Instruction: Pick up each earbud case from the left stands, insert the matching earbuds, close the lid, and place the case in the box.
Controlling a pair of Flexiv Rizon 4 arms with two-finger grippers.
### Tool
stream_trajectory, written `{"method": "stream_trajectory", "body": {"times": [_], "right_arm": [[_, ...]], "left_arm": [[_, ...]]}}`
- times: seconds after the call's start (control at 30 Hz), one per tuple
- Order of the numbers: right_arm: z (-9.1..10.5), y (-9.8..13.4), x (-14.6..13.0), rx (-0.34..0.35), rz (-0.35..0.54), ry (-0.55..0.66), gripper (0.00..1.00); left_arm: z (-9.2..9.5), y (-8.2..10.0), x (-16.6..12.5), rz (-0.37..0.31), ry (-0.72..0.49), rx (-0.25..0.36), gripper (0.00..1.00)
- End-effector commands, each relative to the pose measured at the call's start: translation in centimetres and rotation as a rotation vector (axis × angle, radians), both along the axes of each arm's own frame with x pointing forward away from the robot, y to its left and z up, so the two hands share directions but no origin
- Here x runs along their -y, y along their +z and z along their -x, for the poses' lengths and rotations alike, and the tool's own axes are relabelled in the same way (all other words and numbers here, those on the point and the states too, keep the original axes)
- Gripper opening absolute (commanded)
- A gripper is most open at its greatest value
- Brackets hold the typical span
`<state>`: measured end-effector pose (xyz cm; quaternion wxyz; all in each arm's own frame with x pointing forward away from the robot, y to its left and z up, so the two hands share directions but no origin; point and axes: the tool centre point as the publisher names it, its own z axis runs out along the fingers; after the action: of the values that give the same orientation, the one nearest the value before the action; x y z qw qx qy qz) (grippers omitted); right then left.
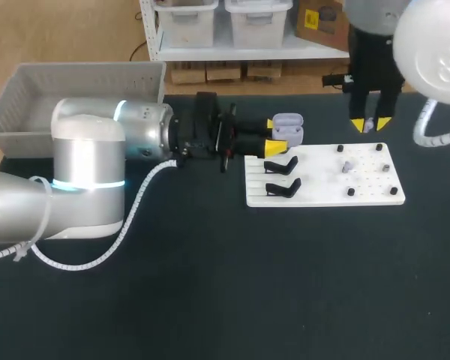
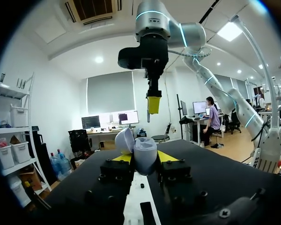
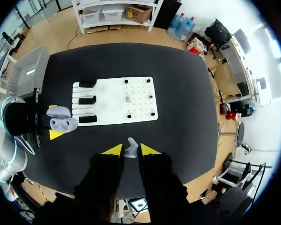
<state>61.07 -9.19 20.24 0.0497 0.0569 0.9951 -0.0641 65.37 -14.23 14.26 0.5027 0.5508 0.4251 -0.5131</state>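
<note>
The lavender earbud case is pinched between the left jaws at their yellow tips. Its lid is swung open and stands up behind the body. The two wells face upward. The left jaws lie level above the table, with the case just past the end of a white board where black stands sit in a row. The right jaws are pressed on a small pale earbud, pointing straight down, high above and ahead of the case and well apart from it. Another earbud rests mid-board. A gray basket sits behind the left arm at the table's far corner.
</note>
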Motion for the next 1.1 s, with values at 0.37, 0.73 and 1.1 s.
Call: {"method": "stream_trajectory", "body": {"times": [0.37, 0.73, 1.1], "right_arm": [[-0.7, 0.0, -0.6, -0.016, 0.015, -0.003, 0.00], [0.4, 0.3, -4.7, -0.053, 0.012, -0.144, 0.00], [0.2, 0.5, -6.6, -0.056, 0.014, -0.303, 0.00]], "left_arm": [[0.1, 0.0, 0.2, 0.000, 0.006, 0.002, 0.00], [0.1, 0.0, 0.2, 0.000, 0.006, 0.002, 0.00], [1.1, -0.8, 1.5, -0.035, -0.017, -0.031, 0.00]]}}
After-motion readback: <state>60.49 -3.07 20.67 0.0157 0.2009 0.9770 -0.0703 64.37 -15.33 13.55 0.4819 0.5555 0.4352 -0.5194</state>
